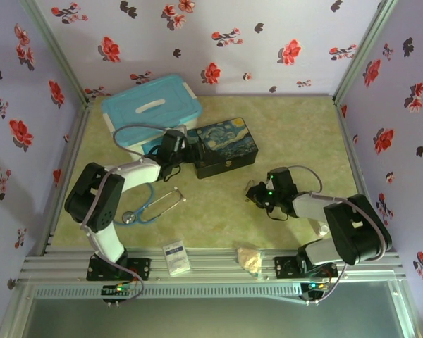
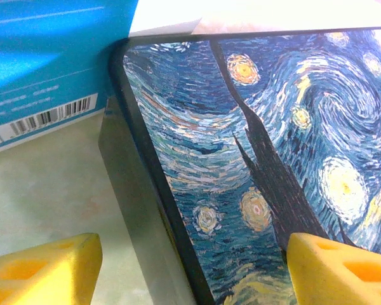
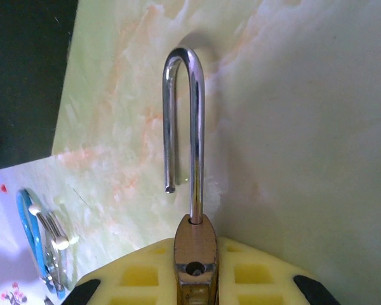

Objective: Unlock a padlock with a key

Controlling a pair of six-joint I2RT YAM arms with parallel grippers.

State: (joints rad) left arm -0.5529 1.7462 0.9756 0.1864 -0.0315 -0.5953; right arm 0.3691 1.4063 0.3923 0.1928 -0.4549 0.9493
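Padlock: clamped by its brass body between the yellow pads of the right gripper. Its shackle pointed out over the table with the short leg clear of the body, so the lock was judged already open. Right arm was folded low, its wrist turned toward table centre. Left gripper stood with jaws apart astride a corner of the painted box, its arm stretched forward, gripping nothing.
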